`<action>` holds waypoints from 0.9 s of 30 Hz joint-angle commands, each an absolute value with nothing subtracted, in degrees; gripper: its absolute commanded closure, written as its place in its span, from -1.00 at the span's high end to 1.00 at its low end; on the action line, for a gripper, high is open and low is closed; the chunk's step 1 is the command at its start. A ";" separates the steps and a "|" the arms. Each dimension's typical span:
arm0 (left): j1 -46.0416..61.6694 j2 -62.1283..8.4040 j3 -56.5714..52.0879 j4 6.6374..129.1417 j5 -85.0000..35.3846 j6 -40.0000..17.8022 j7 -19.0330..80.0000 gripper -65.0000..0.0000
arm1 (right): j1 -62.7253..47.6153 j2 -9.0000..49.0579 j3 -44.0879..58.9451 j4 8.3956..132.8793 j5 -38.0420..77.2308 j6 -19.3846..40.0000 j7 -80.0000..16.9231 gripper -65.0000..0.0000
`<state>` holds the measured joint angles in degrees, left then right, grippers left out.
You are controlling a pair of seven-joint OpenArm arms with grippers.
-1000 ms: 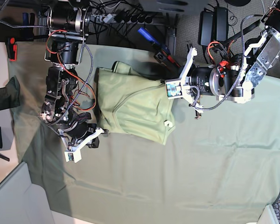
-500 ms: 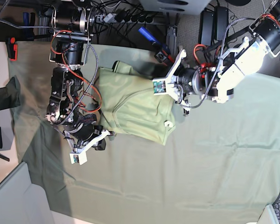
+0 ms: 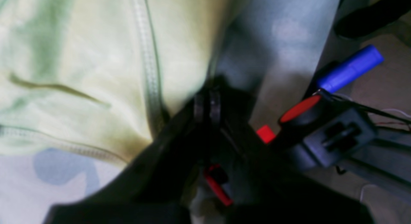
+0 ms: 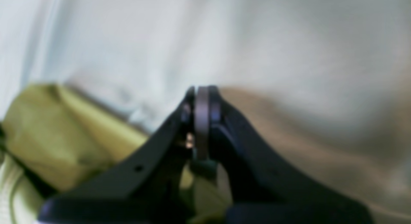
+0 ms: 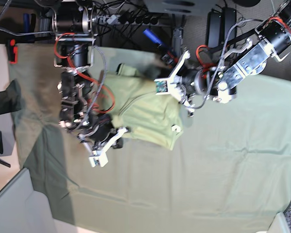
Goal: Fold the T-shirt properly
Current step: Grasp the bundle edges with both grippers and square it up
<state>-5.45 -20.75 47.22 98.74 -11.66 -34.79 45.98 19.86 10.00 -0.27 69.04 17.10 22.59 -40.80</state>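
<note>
The pale yellow-green T-shirt [image 5: 145, 109] lies folded into a rough rectangle on the grey-green table cloth [image 5: 208, 170]. My left gripper [image 5: 159, 65] is at the shirt's far edge. In the left wrist view its jaws [image 3: 207, 103] are shut, with the tips at the shirt's [image 3: 96, 73] hemmed edge; a pinch of cloth cannot be told. My right gripper [image 5: 124, 130] is at the shirt's near left corner. In the right wrist view it [image 4: 200, 99] is shut over the table cloth [image 4: 289, 41], with the shirt [image 4: 57, 127] just behind it at lower left.
A blue-handled tool [image 5: 153, 36] and red-and-black gear [image 3: 298, 108] sit just past the table's far edge beside the left gripper. A small white piece [image 5: 174, 128] lies on the shirt's right corner. Dark green fabric [image 5: 5, 99] hangs at the left. A grey bin [image 5: 14, 208] stands at bottom left.
The left arm has swung left and toward the shirt's far edge. The right gripper has moved right, up to the shirt's near left corner. The shirt has not visibly shifted.
</note>
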 commanded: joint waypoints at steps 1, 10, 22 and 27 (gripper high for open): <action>-6.61 -21.65 47.03 99.22 -10.48 -33.61 46.39 -1.00 | 21.39 10.66 -0.71 69.87 17.85 26.09 -40.40 -1.00; -11.46 -27.73 47.03 94.78 -8.97 -30.52 42.46 -1.00 | 21.10 12.43 -1.21 71.16 20.36 26.06 -43.46 -1.00; -21.65 -26.35 47.00 80.47 -6.79 -27.40 37.23 -1.00 | 17.65 14.59 -1.19 73.60 26.48 26.15 -47.42 -1.00; -25.47 -23.46 46.92 74.13 -6.79 -27.24 36.95 -1.00 | 13.54 14.59 -1.19 78.52 27.94 26.15 -47.44 -1.00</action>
<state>-24.51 -22.98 47.20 74.32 -8.71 -28.51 34.81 12.75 14.26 -1.37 77.62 27.16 22.61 -47.90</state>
